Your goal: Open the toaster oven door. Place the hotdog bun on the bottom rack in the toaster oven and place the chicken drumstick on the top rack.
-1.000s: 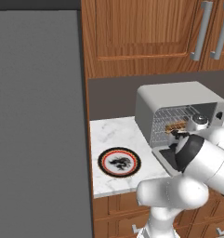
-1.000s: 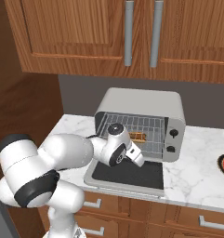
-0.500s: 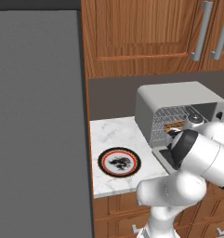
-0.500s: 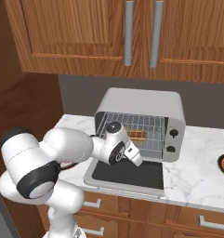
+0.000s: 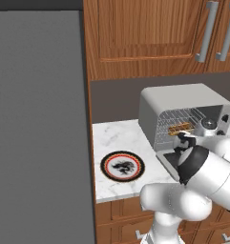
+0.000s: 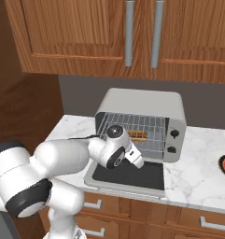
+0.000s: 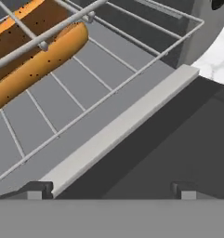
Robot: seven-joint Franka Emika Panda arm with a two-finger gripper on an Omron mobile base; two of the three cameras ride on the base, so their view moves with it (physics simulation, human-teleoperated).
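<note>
Lying: bun (image 7: pixel 32 60) on lower oven rack (image 7: pixel 99 79), one bun counted
Long axis: running side to side across oven (image 6: pixel 146 112), parallel to opening
Door (image 6: pixel 132 176): dropped flat, glass up
Gripper (image 7: pixel 108 188): spread wide, grasping nothing, low over door edge
Knobs (image 6: pixel 173 141): two
Plates (image 5: pixel 122 166): two, one on each side of oven

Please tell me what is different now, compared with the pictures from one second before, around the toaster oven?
The arm's bulky white links have swung between the pictures, while the gripper stays open and empty by the oven's mouth, above the lowered toaster oven door. Nothing was grasped or released. The hotdog bun lies on a rack inside the toaster oven as before, and the plates on the counter have not moved.
</note>
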